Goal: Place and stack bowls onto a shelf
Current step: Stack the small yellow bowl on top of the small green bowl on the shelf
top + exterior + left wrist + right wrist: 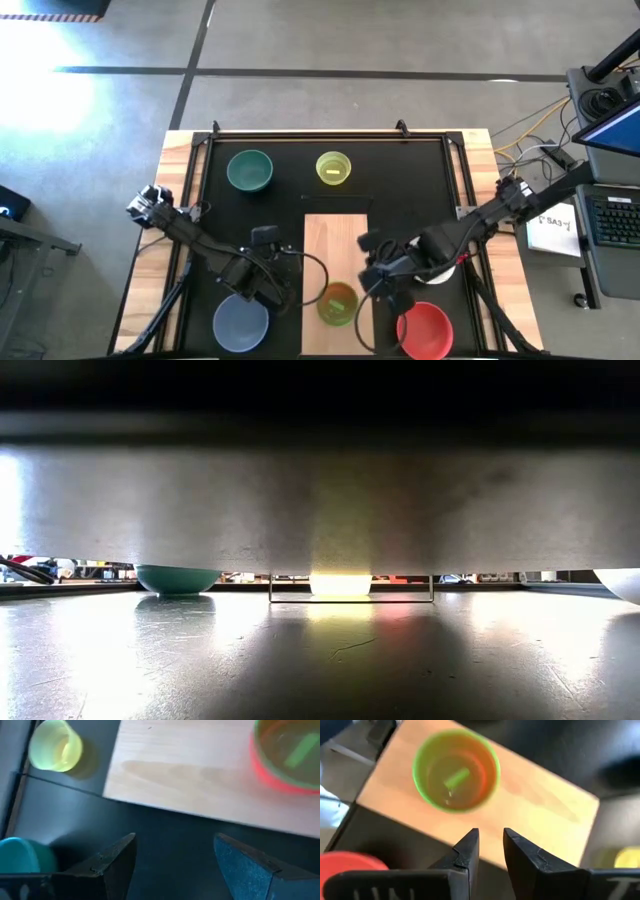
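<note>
The pale wooden shelf (335,245) stands raised above the black table. A bright green bowl nested in an orange-red one (337,303) stands on the shelf's near end; the stack also shows in the right wrist view (456,771). My left gripper (290,272) is open and empty over the table, at the shelf's left edge (170,812). My right gripper (375,268) hovers over the shelf's right part (545,815), fingers a narrow gap apart, empty. A teal bowl (249,170) and a yellow bowl (333,168) stand at the far side.
A grey-blue bowl (240,323) stands near left and a red bowl (425,330) near right. A white bowl (447,279) is mostly hidden under the right arm. In the low view a broad grey blur (320,500) covers the upper half.
</note>
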